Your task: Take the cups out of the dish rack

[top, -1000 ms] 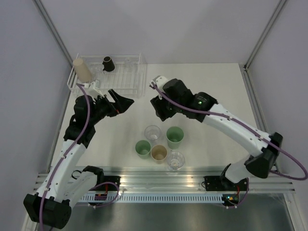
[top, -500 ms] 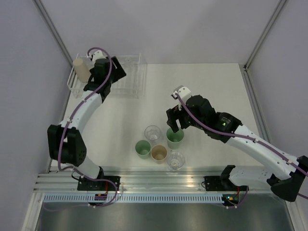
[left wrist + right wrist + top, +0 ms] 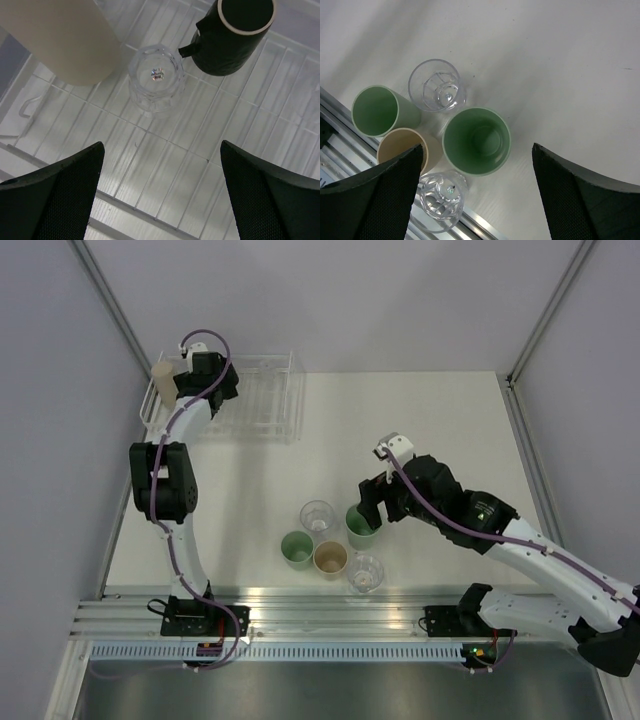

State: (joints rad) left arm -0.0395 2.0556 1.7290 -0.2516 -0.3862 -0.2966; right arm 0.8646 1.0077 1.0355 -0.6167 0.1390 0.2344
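Hovering over the clear plastic dish rack (image 3: 170, 170), the left hand (image 3: 161, 144) gapes empty, seemingly lined up on the clear faceted tumbler (image 3: 155, 80) ahead; the right hand (image 3: 477, 146), spread empty, hangs above a mint-green cup (image 3: 476, 140).

**Surfaces and finishes, as seen**

Dish rack (image 3: 165, 170): clear plastic, smooth, light sheen.
Clear cup (image 3: 156, 75) in the rack: transparent faceted plastic, glossy, with bright glints on its base.
Black cup (image 3: 235, 35): glossy dark body, pale matt rim.
Tan cup (image 3: 65, 40): opaque, matt, even surface.
Green cups (image 3: 476, 141): opaque, smooth, satin inside.
Table (image 3: 560, 60): white, matt, with a few faint specks.
Fingers (image 3: 55, 195): black, matt, with a fine mesh-like grain.
Front rail (image 3: 330, 602): bare silvery metal, brushed look.
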